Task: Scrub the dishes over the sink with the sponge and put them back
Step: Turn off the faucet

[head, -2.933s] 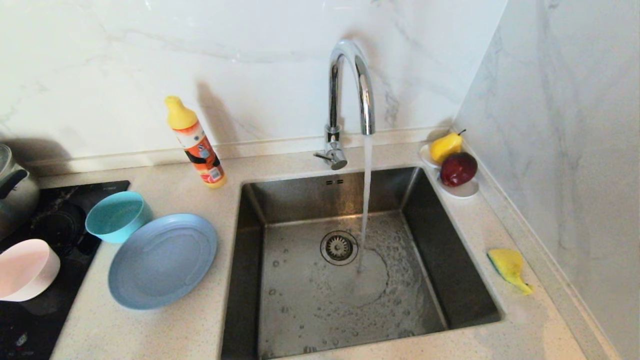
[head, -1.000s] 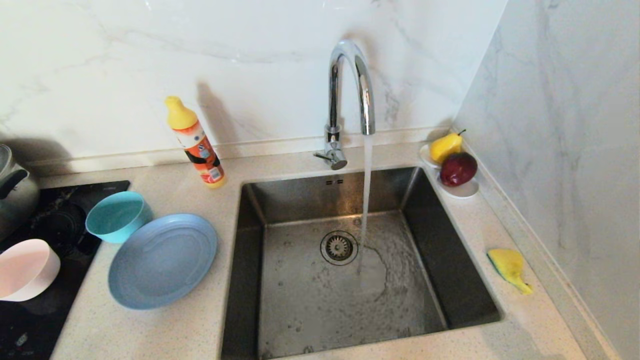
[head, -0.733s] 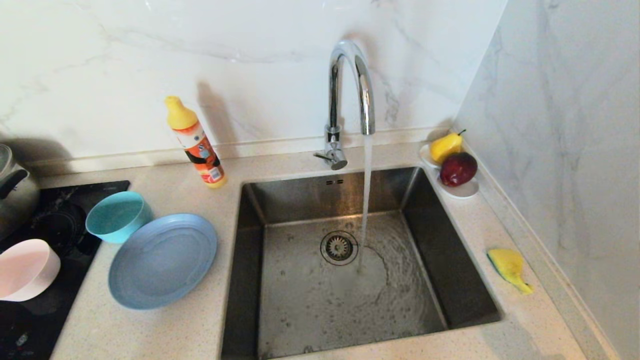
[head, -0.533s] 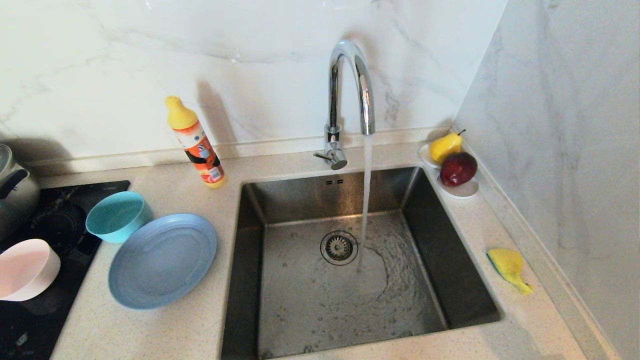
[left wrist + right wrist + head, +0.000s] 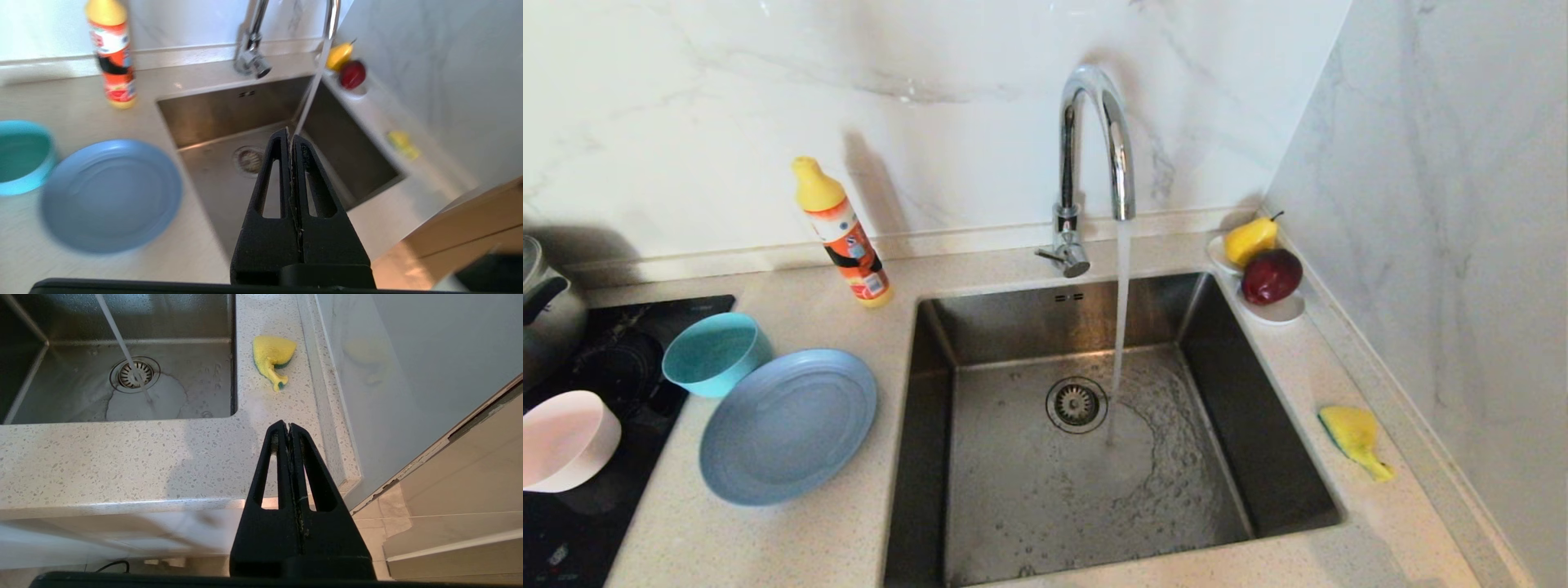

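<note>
I'm bringing the left gripper [image 5: 291, 136], clenched and empty, up in front of the sink [image 5: 212, 110]; plate [image 5: 110, 194] probably sits below-left. Right gripper [image 5: 288, 428] clenched, sponge [image 5: 273, 355] just ahead.

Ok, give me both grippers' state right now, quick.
Left gripper: shut, holding nothing, raised in front of the sink.
Right gripper: shut, holding nothing, near the counter's front edge.

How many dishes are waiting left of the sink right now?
3. The plate lies on the counter beside the sink; the teal bowl sits just behind it; the pink bowl is farthest left, on the black cooktop.
</note>
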